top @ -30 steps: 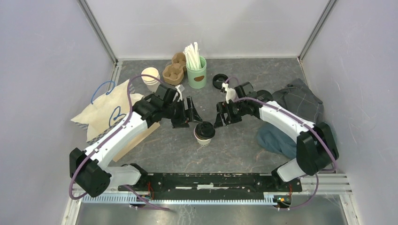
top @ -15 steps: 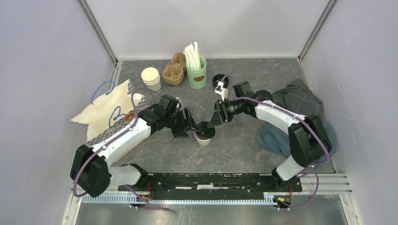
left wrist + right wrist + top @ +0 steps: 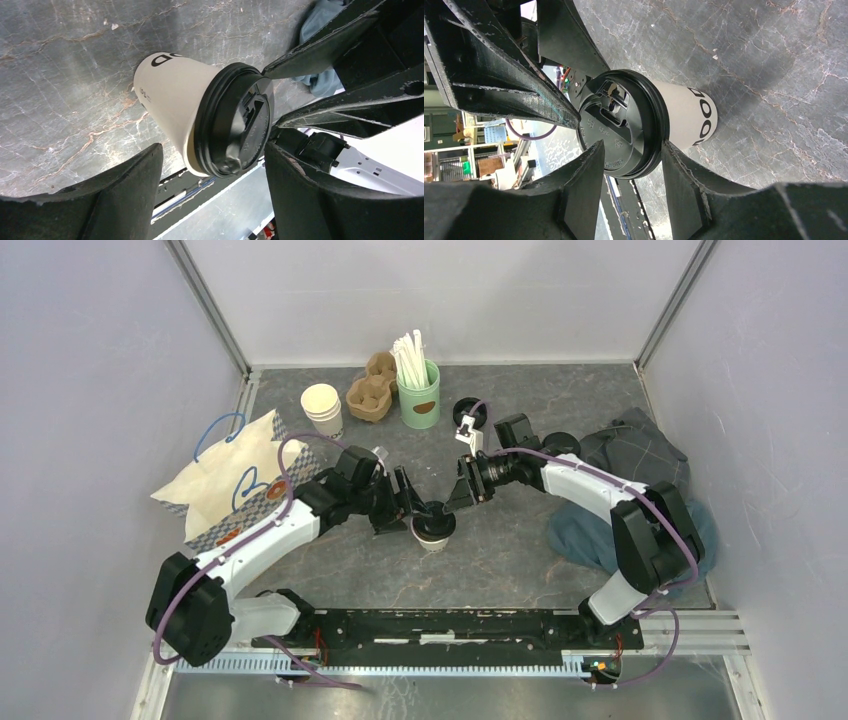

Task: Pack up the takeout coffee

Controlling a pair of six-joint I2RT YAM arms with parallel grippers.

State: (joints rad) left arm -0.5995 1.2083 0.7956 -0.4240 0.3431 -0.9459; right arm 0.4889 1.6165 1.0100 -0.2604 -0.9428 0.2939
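- The takeout coffee point(image 3: 435, 521) stands lid-up mid-worktop point(image 3: 500, 565), between the two arms and well apart from the cream carrier bag point(image 3: 225, 478) at the left and the cardboard cup tray point(image 3: 368, 392) at the back.
- Step in hand, as I judge it: pressing the loose lid onto the cup; nothing is packed yet.
- The left gripper point(image 3: 212, 155) is spread wide, one finger on each side of the cup body, neither touching.
- The right gripper point(image 3: 633, 146) straddles the black lid, fingers right at its rim; whether they pinch it I cannot tell.
- Next move calls for one firm hold, probably on the paper wall below the lid, since the lid alone could pop off.
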